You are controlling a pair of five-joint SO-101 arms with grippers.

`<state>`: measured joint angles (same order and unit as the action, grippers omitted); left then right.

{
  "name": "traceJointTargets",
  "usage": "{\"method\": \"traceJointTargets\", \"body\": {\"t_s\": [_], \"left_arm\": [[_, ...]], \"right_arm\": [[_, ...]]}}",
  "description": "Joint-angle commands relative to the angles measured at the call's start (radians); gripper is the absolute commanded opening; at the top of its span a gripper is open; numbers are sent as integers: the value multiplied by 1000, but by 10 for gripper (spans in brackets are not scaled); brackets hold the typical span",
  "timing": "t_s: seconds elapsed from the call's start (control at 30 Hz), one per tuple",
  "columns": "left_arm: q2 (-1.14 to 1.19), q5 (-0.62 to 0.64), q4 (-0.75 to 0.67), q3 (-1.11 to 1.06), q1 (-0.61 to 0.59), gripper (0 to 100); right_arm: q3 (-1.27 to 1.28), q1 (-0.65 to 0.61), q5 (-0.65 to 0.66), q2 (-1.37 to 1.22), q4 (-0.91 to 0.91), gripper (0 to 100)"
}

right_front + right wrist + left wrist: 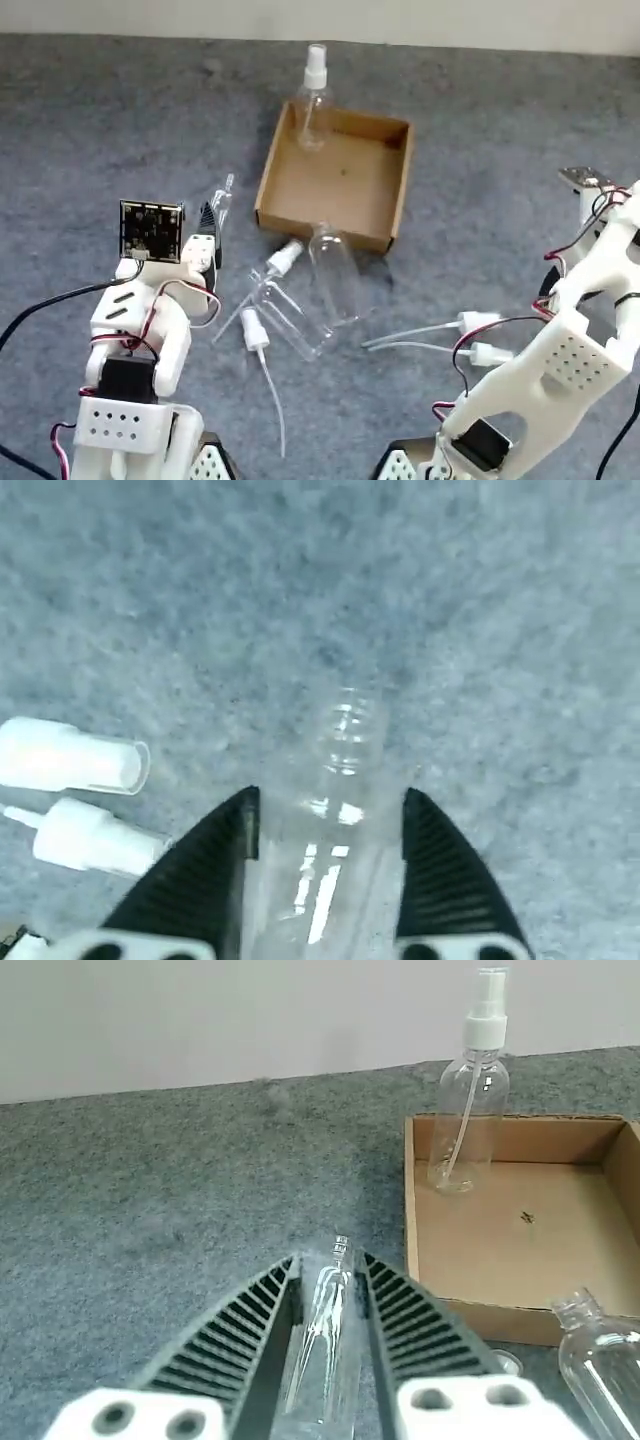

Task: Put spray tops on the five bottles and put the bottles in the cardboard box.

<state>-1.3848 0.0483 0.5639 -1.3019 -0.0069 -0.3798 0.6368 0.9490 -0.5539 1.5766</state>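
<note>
A bare bottle point(322, 1350) lies on the table beyond the left gripper's point(328, 1262) shut, empty fingers. Right of it, a lying bottle point(295, 322) and an open-necked bottle point(337, 275) sit before the cardboard box point(385, 190). A capped bottle point(313, 100) stands in the box's far corner. Farthest right, the right gripper point(330, 795) seems closed around the last bottle point(345, 730), with two spray tops point(478, 322) just beside it.

My grey felt table point(120, 130) carries the cardboard box point(300, 222). An uncapped bottle point(337, 275) lies against its near wall, with a second bottle point(295, 320) beside that. Nearby are two loose spray tops point(254, 330) and, farther off, a pair of spray tops point(480, 322).
</note>
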Motion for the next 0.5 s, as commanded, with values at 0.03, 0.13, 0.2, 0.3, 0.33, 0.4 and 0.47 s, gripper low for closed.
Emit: {"method": "traceJointTargets", "body": {"t_s": [0.03, 0.13, 0.2, 0.3, 0.33, 0.4, 0.47], "left_arm": [[-1, -5, -15, 16, 73, 53], [5, -5, 6, 58, 73, 53], [47, -5, 66, 113, 73, 53], [196, -5, 178, 205, 73, 54], [257, -5, 218, 240, 73, 54], [366, -5, 292, 306, 73, 54], [461, -5, 368, 377, 81, 56]], "right_arm": [[-2, 18, 3, 10, 7, 9], [-12, 10, -89, 12, 2, 9], [-35, -8, -178, 19, -13, 9], [-157, -51, -275, 10, -15, 9], [-193, -65, -313, 10, -15, 9], [-255, -94, -368, 10, -13, 9], [-286, -114, -400, 10, -16, 9]]}}
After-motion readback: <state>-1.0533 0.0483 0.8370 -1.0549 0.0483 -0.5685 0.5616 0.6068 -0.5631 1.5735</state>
